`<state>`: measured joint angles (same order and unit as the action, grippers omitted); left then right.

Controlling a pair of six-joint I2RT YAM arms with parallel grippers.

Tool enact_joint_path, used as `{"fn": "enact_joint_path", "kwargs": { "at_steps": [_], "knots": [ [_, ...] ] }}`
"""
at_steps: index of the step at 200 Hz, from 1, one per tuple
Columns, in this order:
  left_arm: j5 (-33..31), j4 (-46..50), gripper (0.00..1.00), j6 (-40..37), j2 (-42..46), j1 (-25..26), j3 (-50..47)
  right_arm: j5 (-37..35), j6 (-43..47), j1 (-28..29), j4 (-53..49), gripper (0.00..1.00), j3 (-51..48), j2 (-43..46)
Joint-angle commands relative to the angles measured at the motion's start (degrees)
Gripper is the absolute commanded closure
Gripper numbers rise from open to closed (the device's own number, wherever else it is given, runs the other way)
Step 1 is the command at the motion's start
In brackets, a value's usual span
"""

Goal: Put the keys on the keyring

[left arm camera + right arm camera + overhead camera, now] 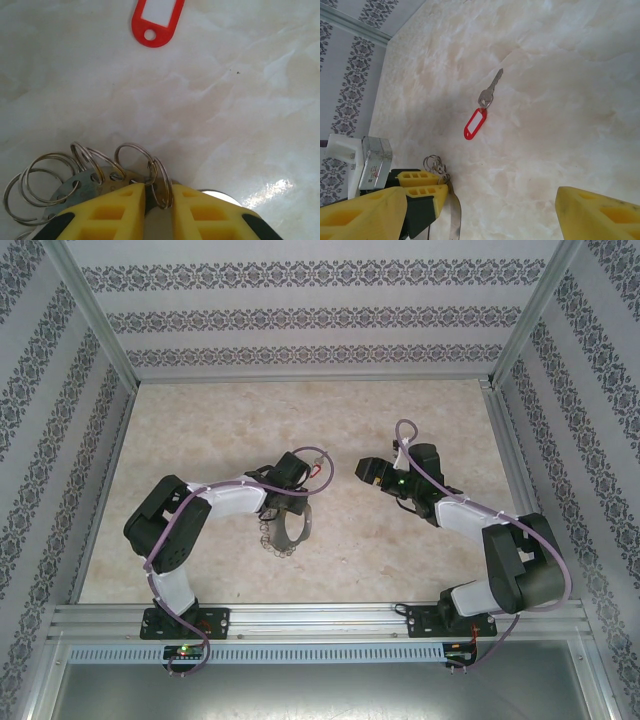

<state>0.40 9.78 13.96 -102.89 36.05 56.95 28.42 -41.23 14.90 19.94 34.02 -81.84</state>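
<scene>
My left tool point(158, 192) is pinched onto the keyring point(82, 187). My right tool point(481, 200) hangs above the bench point(560, 75), jaws wide and empty. The red-tagged key point(485, 97) lies flat there, near the keyring but apart.

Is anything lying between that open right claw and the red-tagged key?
Nothing visible. Only bare table lies between the right gripper and the key; the keyring sits off to one side, in the left gripper.
</scene>
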Motion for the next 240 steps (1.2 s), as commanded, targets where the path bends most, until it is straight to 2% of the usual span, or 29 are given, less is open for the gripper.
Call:
{"fn": "enact_joint_path", "kwargs": {
  "at_steps": [1,46,63,73,101,118,134,181,221,240],
  "knots": [
    [-1.46,-0.83,0.82,-0.01,0.35,0.77,0.12,1.36,0.71,0.79,1.21,0.22,1.4,-0.44],
    [0.13,0.07,1.0,-2.27,0.38,0.78,1.77,3.79,2.86,0.87,-1.0,0.19,1.92,-0.38],
    [2.72,1.12,1.0,-3.58,1.48,0.86,2.28,3.91,3.88,1.29,-2.74,0.14,2.18,0.31],
    [4.69,2.5,1.0,-4.65,1.9,0.86,3.04,2.57,4.44,1.53,-4.09,0.02,2.2,1.01],
    [9.17,11.9,1.0,-9.04,0.91,1.37,8.22,-2.11,6.24,2.51,-6.98,0.02,2.01,3.96],
    [10.51,13.39,1.0,-11.33,1.78,1.48,8.88,-1.71,6.66,2.35,-7.25,0.02,2.07,4.97],
    [12.12,12.81,1.0,-14.31,2.99,1.48,8.19,1.65,7.58,1.85,-5.12,0.02,1.84,5.13],
    [23.7,13.16,1.0,-22.55,5.15,0.96,9.16,12.62,10.39,0.23,1.6,0.22,3.22,1.53],
    [28.72,15.43,1.0,-25.66,9.57,-0.47,11.66,17.3,13.38,0.23,5.34,0.39,4.08,1.62],
    [30.32,16.91,1.0,-26.94,11.39,-1.28,13.4,19.43,14.93,-0.02,5.8,0.44,4.45,2.59]
  ]
}}
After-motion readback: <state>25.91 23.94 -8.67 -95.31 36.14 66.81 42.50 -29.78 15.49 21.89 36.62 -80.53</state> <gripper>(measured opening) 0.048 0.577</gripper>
